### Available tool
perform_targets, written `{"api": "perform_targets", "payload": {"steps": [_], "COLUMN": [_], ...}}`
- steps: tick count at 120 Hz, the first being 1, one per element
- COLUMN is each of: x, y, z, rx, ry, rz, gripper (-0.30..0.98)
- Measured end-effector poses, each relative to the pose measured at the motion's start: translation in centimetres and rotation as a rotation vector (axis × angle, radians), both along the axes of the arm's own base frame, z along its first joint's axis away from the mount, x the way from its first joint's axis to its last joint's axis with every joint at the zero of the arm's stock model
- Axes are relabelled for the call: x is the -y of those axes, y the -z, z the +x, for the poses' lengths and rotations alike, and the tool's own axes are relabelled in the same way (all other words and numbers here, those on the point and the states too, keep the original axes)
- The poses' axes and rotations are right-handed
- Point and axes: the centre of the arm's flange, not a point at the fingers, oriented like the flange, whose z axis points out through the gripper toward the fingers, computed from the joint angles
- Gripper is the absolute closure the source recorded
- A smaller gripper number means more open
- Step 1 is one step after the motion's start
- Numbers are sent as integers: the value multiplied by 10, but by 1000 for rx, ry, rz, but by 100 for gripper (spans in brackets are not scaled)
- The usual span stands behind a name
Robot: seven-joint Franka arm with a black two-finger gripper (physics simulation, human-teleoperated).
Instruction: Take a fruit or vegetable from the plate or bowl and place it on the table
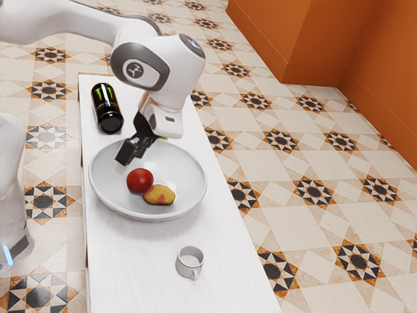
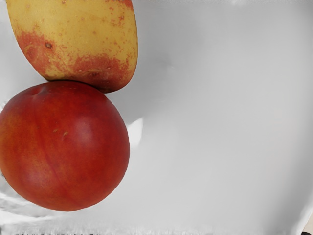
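Hovering nr red fruit in bowl

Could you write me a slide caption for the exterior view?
A robot gripper reaches into a wide white bowl holding a red fruit and a yellow potato.

red fruit, yellow potato, touching, in bowl

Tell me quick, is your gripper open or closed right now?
My gripper: I can't tell from here whether it's open or closed.
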Motion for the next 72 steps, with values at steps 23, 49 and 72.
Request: {"api": "perform_targets", "payload": {"steps": [23, 49, 72], "x": [7, -25, -22], "y": [-3, 12, 24], "z": [18, 16, 15], "rx": [120, 141, 132], "ry": [81, 32, 50], "rz": [16, -83, -110], "gripper": [0, 0, 0]}}
